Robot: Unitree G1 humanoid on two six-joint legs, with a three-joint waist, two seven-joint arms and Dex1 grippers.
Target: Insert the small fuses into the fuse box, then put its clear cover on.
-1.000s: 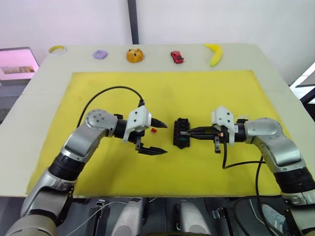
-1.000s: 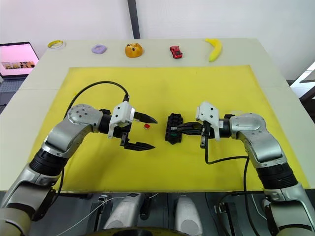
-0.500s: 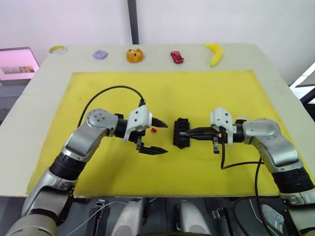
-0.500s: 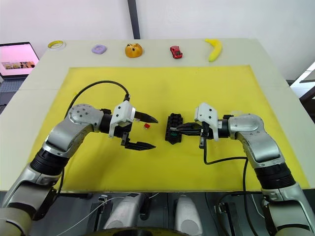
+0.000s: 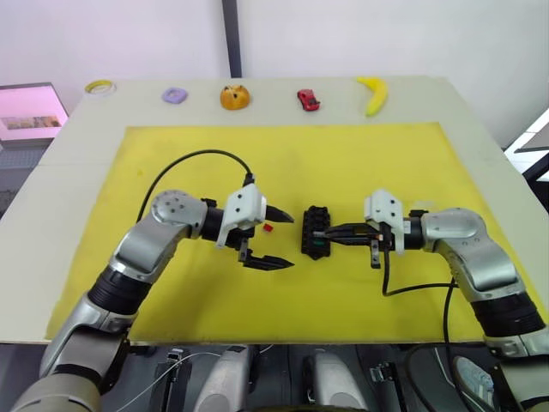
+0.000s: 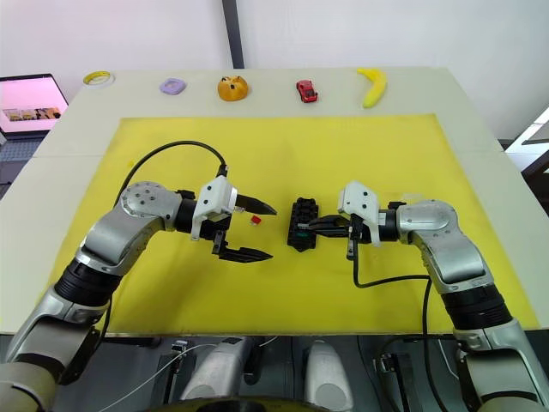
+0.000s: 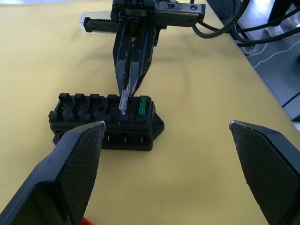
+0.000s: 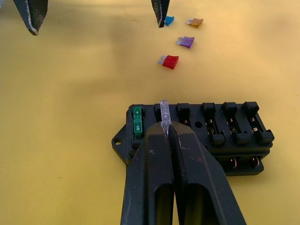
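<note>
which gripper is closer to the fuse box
Right. The right gripper is at the fuse box, pinching a clear fuse over a slot; the left gripper hangs open beside it, apart.

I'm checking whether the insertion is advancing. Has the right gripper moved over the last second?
No, hardly. The right gripper, shut on a clear fuse, has kept its place over the fuse box, which stayed put.

Yellow mat (image 5: 283,163) covers the counter (image 5: 480,129). Along the frame's top: tape ring (image 5: 99,86), purple ring (image 5: 175,94), orange toy (image 5: 233,97), red toy car (image 5: 308,99), banana (image 5: 374,93). Laptop (image 5: 31,110) upper left.
</note>
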